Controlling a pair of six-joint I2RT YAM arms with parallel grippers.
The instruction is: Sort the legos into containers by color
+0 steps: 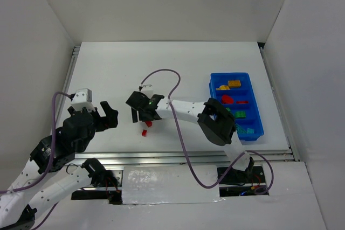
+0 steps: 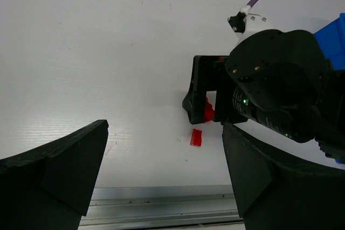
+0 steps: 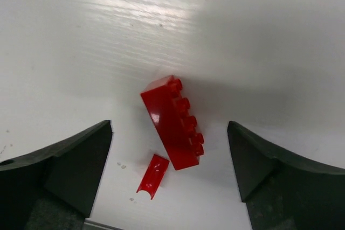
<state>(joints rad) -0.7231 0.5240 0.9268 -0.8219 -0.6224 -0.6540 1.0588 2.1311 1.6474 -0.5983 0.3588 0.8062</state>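
A red studded lego brick (image 3: 173,122) lies on the white table between the fingers of my open right gripper (image 3: 170,160), touching neither. A small red curved piece (image 3: 152,175) lies just beside it. From above, the right gripper (image 1: 144,112) hangs over the brick (image 1: 149,124), with the small piece (image 1: 144,132) just in front. The blue tray (image 1: 212,89) at the right holds yellow, red, green and cyan legos in separate containers. My left gripper (image 1: 105,116) is open and empty at the left. Its view shows the small piece (image 2: 197,137) and the brick (image 2: 208,110).
The right arm's purple cable (image 1: 175,87) loops over the table's middle. A metal rail (image 1: 178,159) runs along the near table edge. White walls enclose the table on three sides. A corner of the blue tray (image 2: 333,33) shows in the left wrist view.
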